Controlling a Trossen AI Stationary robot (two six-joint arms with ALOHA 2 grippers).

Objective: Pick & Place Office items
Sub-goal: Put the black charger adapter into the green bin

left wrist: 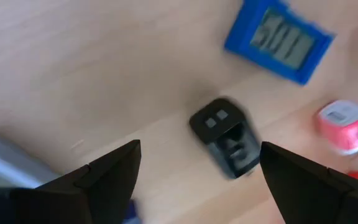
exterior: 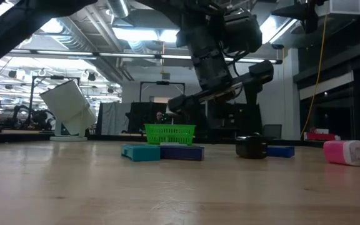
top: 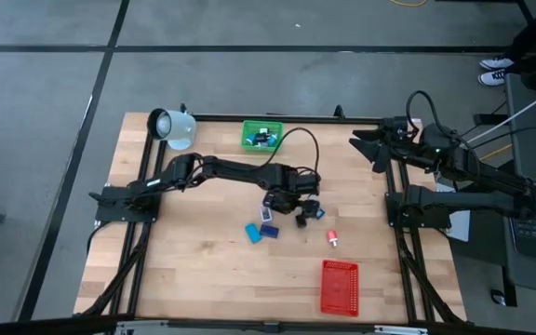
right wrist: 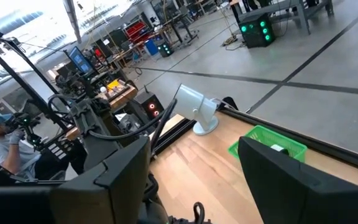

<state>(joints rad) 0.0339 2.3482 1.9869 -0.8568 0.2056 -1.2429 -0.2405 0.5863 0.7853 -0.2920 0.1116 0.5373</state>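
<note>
Two views differ: overhead, the left gripper (top: 291,203) hides what its wrist camera shows, wide-open fingers (left wrist: 110,177) above a small boxy black object (left wrist: 225,137). Right gripper (top: 366,149) open, parked.

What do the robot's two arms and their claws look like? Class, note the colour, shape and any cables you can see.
Both arms are dark, nearly black, built from jointed segments. The left arm carries a thin black cable that loops above it, and its left claw ends in two flat, wedge-shaped black fingers. The right arm also trails a looping black cable and shows a small green light; its right claw has two broad, dark, angular fingers.
</note>
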